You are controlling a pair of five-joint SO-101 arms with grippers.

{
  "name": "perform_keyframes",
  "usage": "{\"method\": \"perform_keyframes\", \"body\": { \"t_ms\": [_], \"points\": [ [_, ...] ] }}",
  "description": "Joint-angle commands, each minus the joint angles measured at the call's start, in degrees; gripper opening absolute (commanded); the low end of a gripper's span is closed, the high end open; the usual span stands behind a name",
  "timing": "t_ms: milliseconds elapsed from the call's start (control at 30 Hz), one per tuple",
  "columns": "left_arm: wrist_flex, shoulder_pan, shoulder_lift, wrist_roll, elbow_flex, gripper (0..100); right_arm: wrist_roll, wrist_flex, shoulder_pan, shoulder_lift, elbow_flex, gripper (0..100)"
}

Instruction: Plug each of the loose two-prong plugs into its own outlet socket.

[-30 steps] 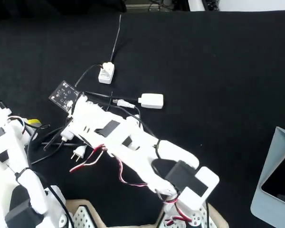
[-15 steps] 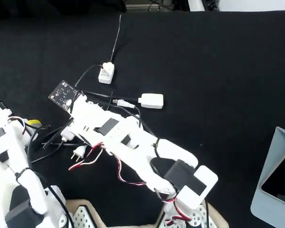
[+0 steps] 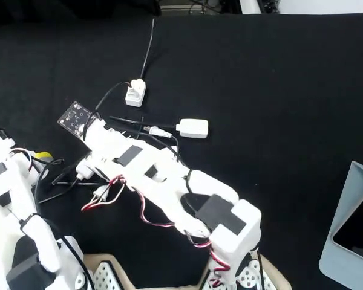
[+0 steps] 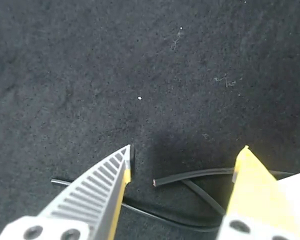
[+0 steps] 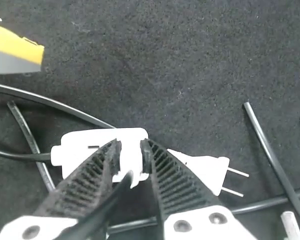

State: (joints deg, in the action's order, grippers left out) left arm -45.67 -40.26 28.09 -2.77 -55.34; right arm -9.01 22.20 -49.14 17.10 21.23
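My right gripper (image 5: 129, 145) stands with its jaws drawn close on a white plug over the end of a white socket block (image 5: 85, 147) that has a black cord; white shows in the narrow gap. Beside that block lies a loose white two-prong plug (image 5: 205, 172), prongs pointing away from it. From above, the right arm stretches to the table's left, its gripper (image 3: 88, 166) at the block (image 3: 83, 171), with the plug (image 3: 100, 193) just nearer. My left gripper (image 4: 187, 150) hangs open over black cloth and black cable ends (image 4: 190, 177). Another white socket (image 3: 135, 93) with a cord sits farther back.
A white adapter (image 3: 192, 128) lies right of the arm. A small black circuit board (image 3: 74, 118) is fixed to the right arm's gripper end. Black cables (image 3: 60, 181) tangle at the left. A grey bin (image 3: 351, 229) stands at the right edge.
The right arm has come down a little. The black circuit board has moved left and back with it. The plug and block stay in place.
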Motion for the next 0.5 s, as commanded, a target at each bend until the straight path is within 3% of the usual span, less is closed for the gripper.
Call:
{"method": "perform_keyframes", "body": {
  "t_ms": [0, 300, 467],
  "points": [
    [0.8, -0.3, 1.6, -0.1, 0.2, 32, -0.1, 1.0, 0.4, 0.3, -1.3, 1.1],
    [0.8, -0.3, 1.6, -0.1, 0.2, 32, -0.2, 6.4, 0.7, 3.6, -5.8, 1.1],
    [0.8, -0.3, 1.6, -0.1, 0.2, 32, -0.2, 8.9, 6.2, -3.6, -6.7, 1.1]
  ]
}}
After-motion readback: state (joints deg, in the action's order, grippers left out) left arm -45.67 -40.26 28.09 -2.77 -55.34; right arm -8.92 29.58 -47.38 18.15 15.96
